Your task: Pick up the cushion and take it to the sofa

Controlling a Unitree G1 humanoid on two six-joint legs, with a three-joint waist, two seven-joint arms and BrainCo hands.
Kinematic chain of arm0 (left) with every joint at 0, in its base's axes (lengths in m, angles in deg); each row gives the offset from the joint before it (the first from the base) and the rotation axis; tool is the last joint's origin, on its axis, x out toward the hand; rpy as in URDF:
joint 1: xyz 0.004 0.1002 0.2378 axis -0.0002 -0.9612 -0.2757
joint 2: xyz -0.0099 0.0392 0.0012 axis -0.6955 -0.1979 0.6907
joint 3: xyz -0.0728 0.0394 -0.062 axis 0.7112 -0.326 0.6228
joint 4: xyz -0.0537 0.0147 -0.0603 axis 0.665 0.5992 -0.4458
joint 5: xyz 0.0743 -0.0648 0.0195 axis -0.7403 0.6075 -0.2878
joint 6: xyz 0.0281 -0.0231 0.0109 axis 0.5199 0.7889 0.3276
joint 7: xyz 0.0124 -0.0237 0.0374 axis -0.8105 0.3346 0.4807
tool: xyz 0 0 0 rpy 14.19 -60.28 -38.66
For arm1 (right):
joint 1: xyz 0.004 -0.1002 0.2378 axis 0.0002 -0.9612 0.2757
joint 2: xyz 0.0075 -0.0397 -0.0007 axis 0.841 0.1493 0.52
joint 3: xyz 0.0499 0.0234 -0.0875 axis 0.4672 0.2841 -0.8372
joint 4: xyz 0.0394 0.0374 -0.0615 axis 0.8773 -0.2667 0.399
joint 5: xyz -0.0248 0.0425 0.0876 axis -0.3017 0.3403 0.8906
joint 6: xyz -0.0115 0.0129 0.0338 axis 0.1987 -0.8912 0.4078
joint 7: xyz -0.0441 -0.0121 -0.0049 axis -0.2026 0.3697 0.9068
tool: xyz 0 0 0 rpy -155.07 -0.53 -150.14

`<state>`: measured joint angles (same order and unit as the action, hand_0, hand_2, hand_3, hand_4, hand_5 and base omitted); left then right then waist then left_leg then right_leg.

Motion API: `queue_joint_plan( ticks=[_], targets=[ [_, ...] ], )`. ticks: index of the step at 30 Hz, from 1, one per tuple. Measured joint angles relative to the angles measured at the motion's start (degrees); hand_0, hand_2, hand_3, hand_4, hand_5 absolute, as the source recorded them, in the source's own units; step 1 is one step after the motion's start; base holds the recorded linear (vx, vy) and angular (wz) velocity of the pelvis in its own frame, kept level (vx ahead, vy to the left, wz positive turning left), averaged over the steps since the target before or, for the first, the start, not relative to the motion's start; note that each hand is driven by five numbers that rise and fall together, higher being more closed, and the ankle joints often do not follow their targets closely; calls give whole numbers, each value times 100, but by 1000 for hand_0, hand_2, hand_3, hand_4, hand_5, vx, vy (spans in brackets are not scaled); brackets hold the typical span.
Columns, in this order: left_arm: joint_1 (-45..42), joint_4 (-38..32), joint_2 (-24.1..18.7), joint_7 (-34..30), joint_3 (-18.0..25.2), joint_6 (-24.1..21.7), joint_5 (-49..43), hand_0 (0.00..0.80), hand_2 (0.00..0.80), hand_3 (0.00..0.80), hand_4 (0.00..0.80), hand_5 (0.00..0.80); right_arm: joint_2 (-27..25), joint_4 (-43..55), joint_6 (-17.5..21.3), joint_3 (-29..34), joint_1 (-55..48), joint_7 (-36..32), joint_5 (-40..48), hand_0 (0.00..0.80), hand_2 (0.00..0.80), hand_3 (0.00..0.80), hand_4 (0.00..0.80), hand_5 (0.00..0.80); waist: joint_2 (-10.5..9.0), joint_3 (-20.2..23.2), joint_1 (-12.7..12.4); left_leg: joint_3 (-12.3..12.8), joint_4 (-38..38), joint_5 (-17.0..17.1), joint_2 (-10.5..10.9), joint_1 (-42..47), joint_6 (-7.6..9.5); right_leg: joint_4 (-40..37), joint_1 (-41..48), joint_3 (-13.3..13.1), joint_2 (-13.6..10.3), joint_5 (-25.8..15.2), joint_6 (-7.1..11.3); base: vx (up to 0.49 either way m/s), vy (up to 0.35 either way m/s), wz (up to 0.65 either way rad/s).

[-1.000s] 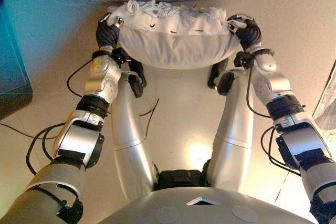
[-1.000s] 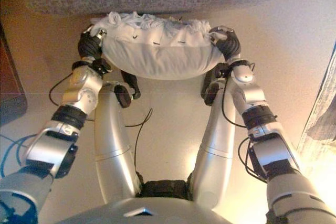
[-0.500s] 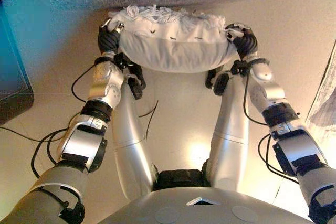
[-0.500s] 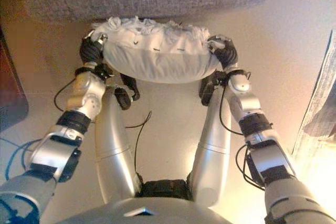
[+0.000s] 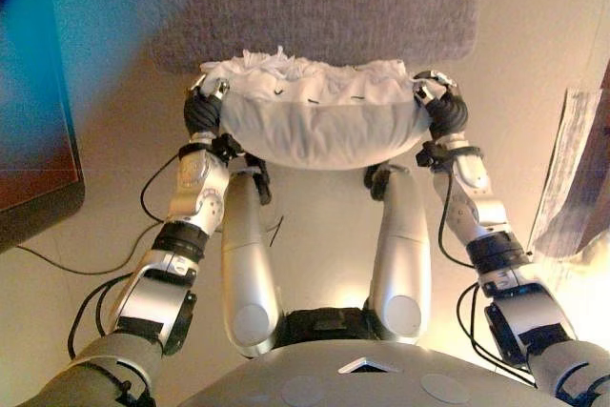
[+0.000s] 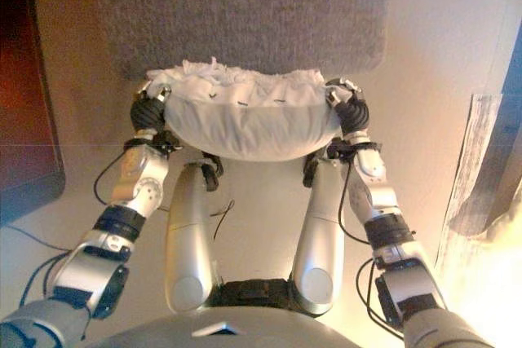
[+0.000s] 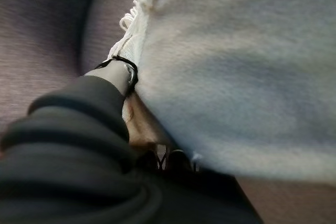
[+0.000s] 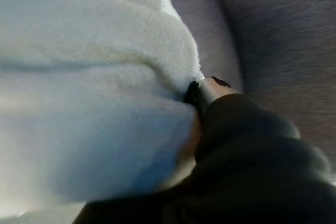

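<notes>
A white cushion (image 5: 319,121) with a fringed far edge is held up between my two hands, just in front of the grey sofa (image 5: 315,7). Its far edge overlaps the sofa's front edge. My left hand (image 5: 202,110) grips the cushion's left end and my right hand (image 5: 440,111) grips its right end, fingers curled over the corners. In the left wrist view the cushion (image 7: 236,66) fills the space past the fingers (image 7: 118,74), with sofa fabric (image 7: 47,30) beyond. The right wrist view shows the same: cushion (image 8: 89,87), sofa (image 8: 273,40).
A dark cabinet (image 5: 33,140) stands at the left on the beige floor (image 5: 534,26). A pale curtain or cloth (image 5: 572,169) hangs at the right. The sofa seat spans the far middle of the view.
The camera has moved and more of the sofa shows. Both arms have risen, lifting the cushion. The grip is unchanged.
</notes>
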<state>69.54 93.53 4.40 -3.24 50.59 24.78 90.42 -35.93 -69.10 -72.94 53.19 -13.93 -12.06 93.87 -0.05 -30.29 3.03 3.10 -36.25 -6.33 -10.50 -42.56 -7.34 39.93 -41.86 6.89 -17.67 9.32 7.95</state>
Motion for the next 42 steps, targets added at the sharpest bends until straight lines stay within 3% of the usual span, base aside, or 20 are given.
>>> queue_joint_plan(
  ticks=[9,12,16,17,18,19,20,24,30,36,40,42],
  targets=[
    [-89,-389,-113,-231,192,486,-127,800,800,800,800,800,-54,189,-204,247,-129,-312,227,800,800,800,800,800,-51,35,-107,84,982,337,119,1033,22,-861,1030,319,-36,-264,21,110,-17,5],
    [-349,-500,-114,-294,250,711,-128,800,800,800,800,800,-26,221,-334,307,-379,-508,305,800,800,800,800,800,-57,43,-135,149,1568,537,179,1770,21,-1446,1811,460,3,-459,81,206,-25,4],
    [-716,-816,-131,-353,270,851,-130,800,800,800,800,800,-25,329,-411,331,-715,-687,333,800,800,800,800,800,-68,441,-261,240,2043,602,184,2272,38,-2068,2423,608,48,-635,136,258,-63,11],
    [-724,-861,-117,-406,263,1085,-141,800,800,800,800,800,11,349,-562,423,-881,-711,351,800,800,800,800,800,-55,457,-209,532,2382,726,117,2802,77,-2513,3196,953,45,-731,190,323,-59,62],
    [-795,-862,-102,-463,214,1162,-147,800,800,800,800,800,17,353,-598,429,-1065,-710,376,800,800,800,800,800,-97,651,-237,644,2515,745,95,2998,84,-2710,3503,1081,44,-732,224,300,-20,67],
    [-853,-862,-101,-483,205,1180,-149,800,800,800,800,800,24,353,-620,429,-1130,-710,394,800,800,800,800,800,-109,780,-242,654,2559,748,94,3028,88,-2806,3586,1119,41,-743,246,216,16,38],
    [-1082,-862,-121,-506,215,1276,-197,800,800,800,800,800,123,365,-695,398,-1322,-711,456,800,800,800,800,800,-219,1359,-278,670,2757,772,206,3165,78,-3134,3789,1149,38,-801,309,244,24,29],
    [-1191,-860,-186,-503,257,1395,-372,800,800,800,800,800,299,360,-961,372,-1327,-713,626,800,800,800,800,800,-288,1953,-414,717,3095,829,330,3686,45,-3493,4379,1182,28,-903,251,196,52,17],
    [-1250,-894,-295,-503,296,1532,-549,800,800,800,800,800,283,307,-1230,353,-1333,-717,610,800,800,800,800,800,-323,2455,-419,737,3372,844,388,4098,39,-3572,4768,1252,20,-904,250,125,112,7],
    [-1265,-892,-259,-546,318,1724,-588,800,800,800,800,800,275,291,-1400,395,-1334,-729,457,800,800,800,800,800,-412,2620,-395,705,3489,906,462,4257,69,-3494,4875,1255,-49,-906,249,96,151,4],
    [-1270,-697,-245,-622,255,1893,-756,800,800,800,800,800,279,103,-1562,430,-1340,-728,569,800,800,800,800,800,-383,2650,-383,602,3571,931,571,4293,205,-2812,4711,1233,-264,-910,243,92,226,20],
    [-1261,-558,-242,-677,209,1941,-830,800,800,800,800,800,276,28,-1611,434,-1346,-725,633,800,800,800,800,800,-321,2661,-384,599,3549,964,597,4254,293,-2346,4482,1183,-365,-1040,55,68,248,26]
  ],
)
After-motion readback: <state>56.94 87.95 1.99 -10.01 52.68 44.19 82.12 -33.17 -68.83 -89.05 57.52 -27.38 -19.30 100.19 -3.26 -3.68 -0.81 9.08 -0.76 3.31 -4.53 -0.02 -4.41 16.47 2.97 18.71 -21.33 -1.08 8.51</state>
